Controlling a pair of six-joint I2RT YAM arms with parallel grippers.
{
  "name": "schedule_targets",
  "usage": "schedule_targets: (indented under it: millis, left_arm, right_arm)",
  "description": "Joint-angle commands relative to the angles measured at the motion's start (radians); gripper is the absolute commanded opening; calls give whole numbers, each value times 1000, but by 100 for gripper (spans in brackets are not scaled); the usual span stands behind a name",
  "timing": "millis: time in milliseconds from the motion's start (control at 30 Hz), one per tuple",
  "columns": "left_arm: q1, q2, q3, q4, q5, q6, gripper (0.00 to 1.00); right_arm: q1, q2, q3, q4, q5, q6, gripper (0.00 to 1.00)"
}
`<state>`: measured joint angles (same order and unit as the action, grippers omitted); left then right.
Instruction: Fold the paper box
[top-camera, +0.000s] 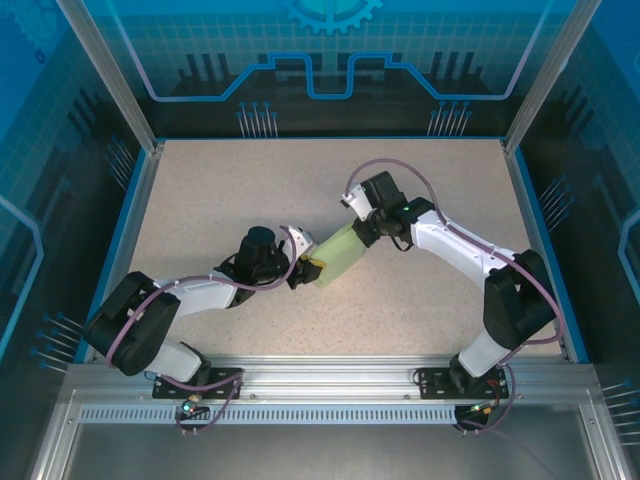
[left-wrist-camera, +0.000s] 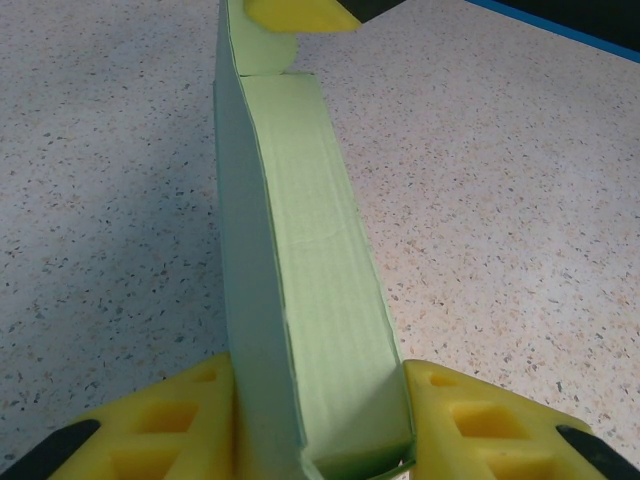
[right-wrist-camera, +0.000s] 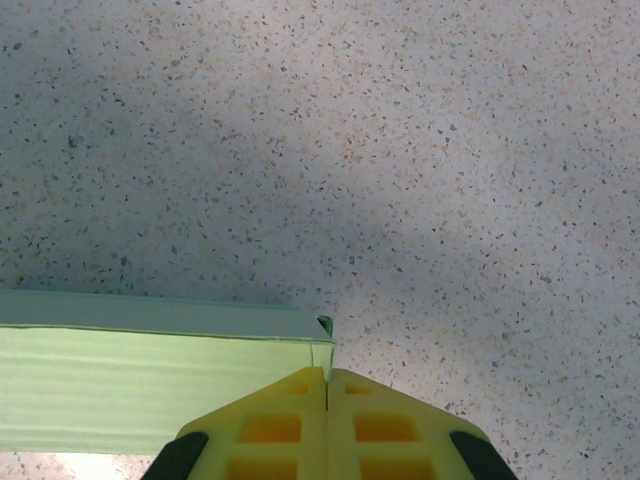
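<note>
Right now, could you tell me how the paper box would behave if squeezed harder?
Probably floppy: the paper box is thin card, and its long wall bows visibly. Likely light, being hollow. Squeezed harder by the left gripper, it would probably crumple rather than slip.

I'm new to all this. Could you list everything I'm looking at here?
paper box: one, pale mint green, mid-table, held between both claws.
table: one, speckled beige, beneath everything.
enclosure walls: blue, patterned, around the table.
metal frame: silver, along the near edge.
arms: two, white and black, left arm and right arm, bolted at the near edge.
left claw: yellow fingers, clamped either side of the box's near end.
right claw: yellow fingers, closed on the box's far corner.
</note>
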<state>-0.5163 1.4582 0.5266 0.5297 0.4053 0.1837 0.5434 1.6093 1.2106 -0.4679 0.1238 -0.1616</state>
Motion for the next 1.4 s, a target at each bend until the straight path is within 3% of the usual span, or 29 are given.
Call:
schedule_targets:
  millis: [0, 300, 633, 967, 1067, 1200, 1367]
  left_arm:
    - [3, 19, 21, 19, -20, 7, 29]
    - [3, 32, 31, 17, -41, 15, 32]
    - [3, 75, 62, 42, -58, 19, 44]
    - [2, 13, 29, 85, -89, -23, 73]
    - [2, -41, 2, 75, -115, -61, 76]
    - [2, -147, -12, -26, -190, -157, 78]
    - [-24, -281, 47, -346, -345, -263, 75]
  right_arm:
    - [9, -9, -36, -34, -5, -13, 2]
    - [12, -63, -123, 29, 19, 66, 1]
    - [64, -109, -177, 75, 128, 239, 0]
    - [122, -107, -172, 52, 255, 363, 0]
    - [148, -111, -171, 52, 298, 383, 0]
    - [166, -106, -163, 49, 310, 400, 0]
    - [176, -97, -159, 49, 319, 413, 0]
